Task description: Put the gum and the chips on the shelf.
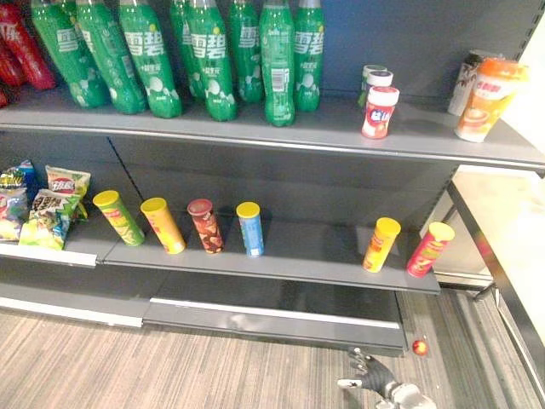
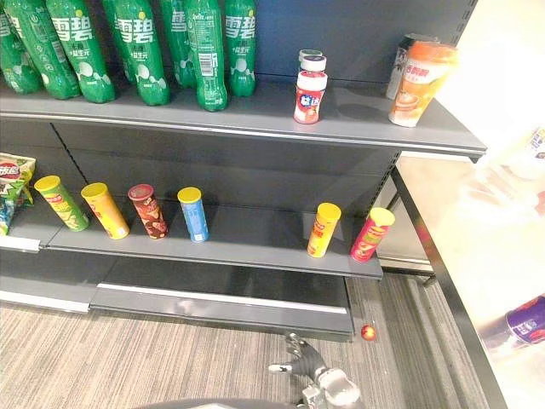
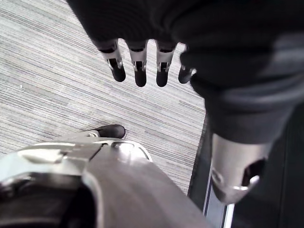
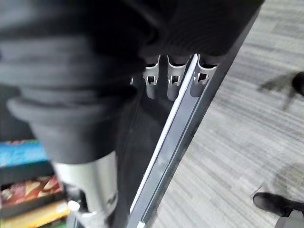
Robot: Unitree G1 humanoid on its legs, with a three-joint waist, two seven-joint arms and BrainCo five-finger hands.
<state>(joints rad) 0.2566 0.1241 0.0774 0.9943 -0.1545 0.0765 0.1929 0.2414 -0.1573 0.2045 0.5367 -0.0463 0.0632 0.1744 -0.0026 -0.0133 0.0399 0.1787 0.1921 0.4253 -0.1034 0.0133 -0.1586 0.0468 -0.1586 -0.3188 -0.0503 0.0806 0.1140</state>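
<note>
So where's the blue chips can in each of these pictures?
Left eye view: blue chips can, fourth can from the left on the lower shelf.
Right eye view: same place, left of centre.
Wrist views: the left faces mostly carpet; the right has the can, blurred, at its left edge.
Shared landmark: the red-and-white bottle on the upper shelf.

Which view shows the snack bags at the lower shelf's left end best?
Left eye view: the snack bags show fullest, beside the green chip can. The right eye view crops them at its edge. The right wrist view has blurred chip cans, not the bags.

green bottles (image 2: 209, 51), gum bottle (image 2: 310, 95), orange cup (image 2: 417, 81) on top shelf (image 2: 255, 119), chip cans (image 2: 193, 215) on lower shelf (image 2: 255, 244)
</note>
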